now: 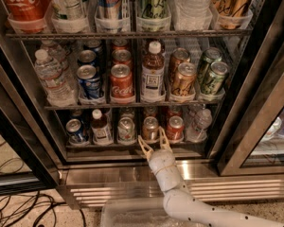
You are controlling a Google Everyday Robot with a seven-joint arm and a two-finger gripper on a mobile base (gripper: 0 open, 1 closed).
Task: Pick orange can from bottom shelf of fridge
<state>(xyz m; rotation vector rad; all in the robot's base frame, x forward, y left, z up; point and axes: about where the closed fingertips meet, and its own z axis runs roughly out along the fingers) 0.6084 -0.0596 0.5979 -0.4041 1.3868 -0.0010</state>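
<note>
Orange can (150, 127) is sitting on the bottom shelf (109, 146), at 12 o'clock from the hand (150, 137), whose fingers (144, 146) are standing apart. Any drift toward 3 o'clock is likely risking a strike on the redder can (175, 127).

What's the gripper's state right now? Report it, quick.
Gripper: open, holding nothing, at the front edge of the bottom shelf, fingers spread just in front of the orange can.

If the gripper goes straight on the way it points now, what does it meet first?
Probably the small copper-orange can with silver lid on the dark metal bottom shelf: the open gripper sits just in front, aimed at it. Depth is unclear.
</note>
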